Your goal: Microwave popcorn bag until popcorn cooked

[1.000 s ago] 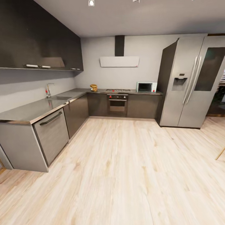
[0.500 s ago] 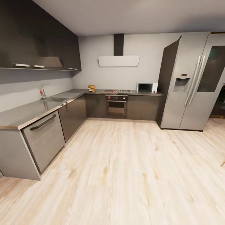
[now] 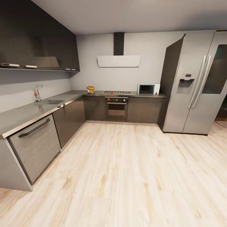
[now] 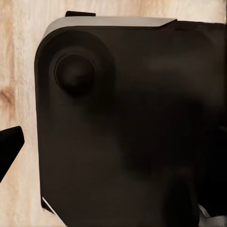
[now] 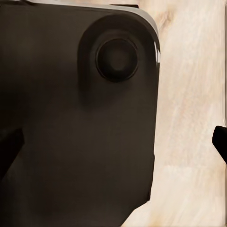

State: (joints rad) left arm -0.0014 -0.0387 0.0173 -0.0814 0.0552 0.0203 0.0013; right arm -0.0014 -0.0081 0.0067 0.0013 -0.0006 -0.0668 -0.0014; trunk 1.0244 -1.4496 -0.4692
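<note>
Two wrist views look down on wood floor (image 4: 14,71) and dark robot body (image 4: 132,127); dark finger tips poke in at the edges, pincer width cannot be told for either arm. Head view, left to right: sink (image 3: 50,101) and desk (image 3: 25,113) along left wall; bag (image 3: 90,90) at far corner of desk, left of hob (image 3: 117,92); oven (image 3: 116,108) below hob; microwave (image 3: 148,89) at right end of desk, door closed; fridge (image 3: 195,85) beside it. Bag lies far ahead, slightly left of centre, well apart from microwave. Too small to judge bag's axis. Left arm probably nearer once there. Judgement: still approaching.
</note>
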